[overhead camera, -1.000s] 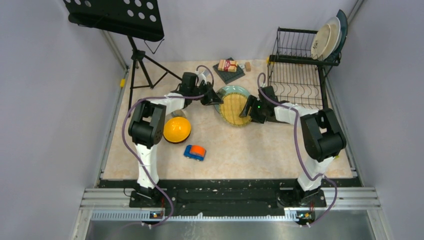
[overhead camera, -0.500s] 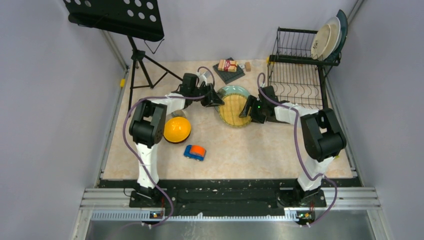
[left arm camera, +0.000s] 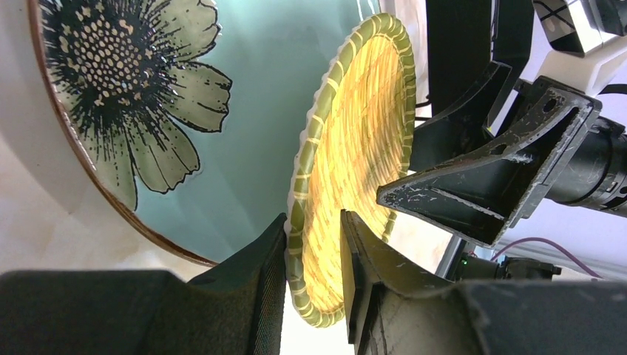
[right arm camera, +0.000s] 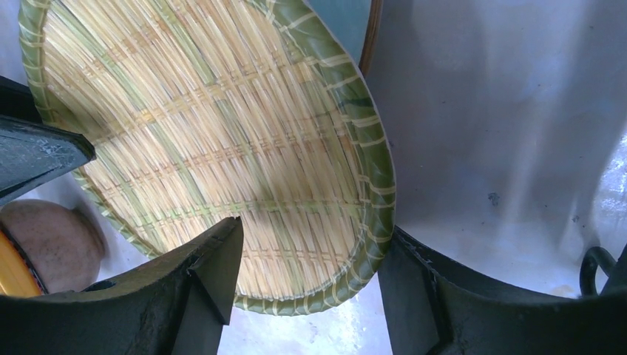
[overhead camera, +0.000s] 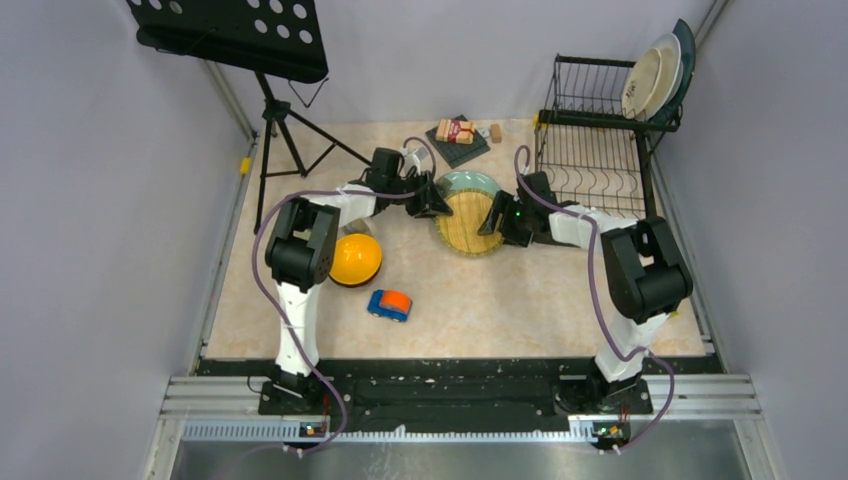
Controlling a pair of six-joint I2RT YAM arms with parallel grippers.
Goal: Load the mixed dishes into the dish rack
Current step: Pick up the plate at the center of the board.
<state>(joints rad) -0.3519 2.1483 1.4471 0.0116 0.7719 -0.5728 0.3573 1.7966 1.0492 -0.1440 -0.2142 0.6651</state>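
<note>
Tabletop (overhead camera: 500, 300): left end effector (left arm camera: 313, 223) part open around woven plate (left arm camera: 358, 133) (rim).

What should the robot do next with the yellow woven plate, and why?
Probably close the right hand on the woven plate: its rim sits between those open fingers, the left hand is part open at the far edge, and the dish rack stands on the right.

Five plates: cream plate (overhead camera: 645, 85), white plate and dark plate (overhead camera: 686, 55) upper right; woven plate (overhead camera: 468, 222) and green plate (overhead camera: 470, 181) centre. Two mugs: pale mug (overhead camera: 411, 153), brown mug (right arm camera: 48, 240). One bowl (overhead camera: 354, 260), one toy car (overhead camera: 389, 304).
</note>
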